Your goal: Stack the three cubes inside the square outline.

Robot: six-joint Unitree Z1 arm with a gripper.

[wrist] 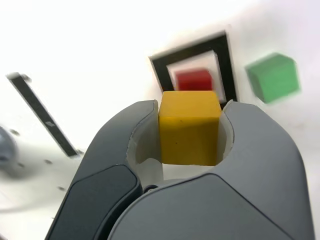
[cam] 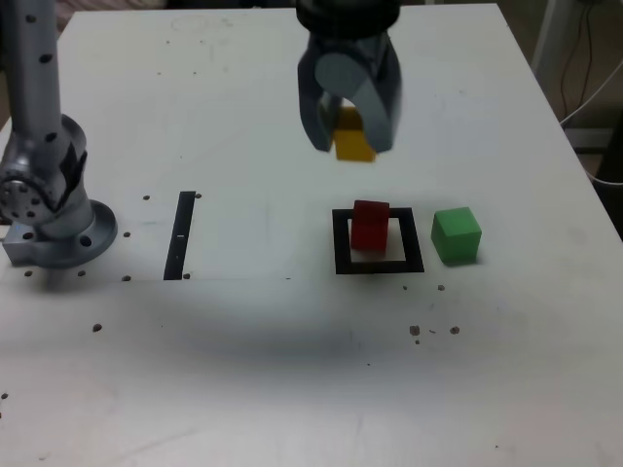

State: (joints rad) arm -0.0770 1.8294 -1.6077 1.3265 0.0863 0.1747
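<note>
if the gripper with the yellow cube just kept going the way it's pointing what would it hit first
Probably the red cube in the square outline. In the wrist view the gripper, shut on the yellow cube, points down almost in line with it; the green cube sits off to one side. Depth is hard to judge.

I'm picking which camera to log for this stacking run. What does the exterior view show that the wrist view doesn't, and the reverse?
Only the exterior view shows the table's edges and the pincer raised above the table. Only the wrist view shows the pincer closed against opposite sides of the yellow cube. Both show the red cube inside the square outline, the green cube outside it, and the black strip.
</note>
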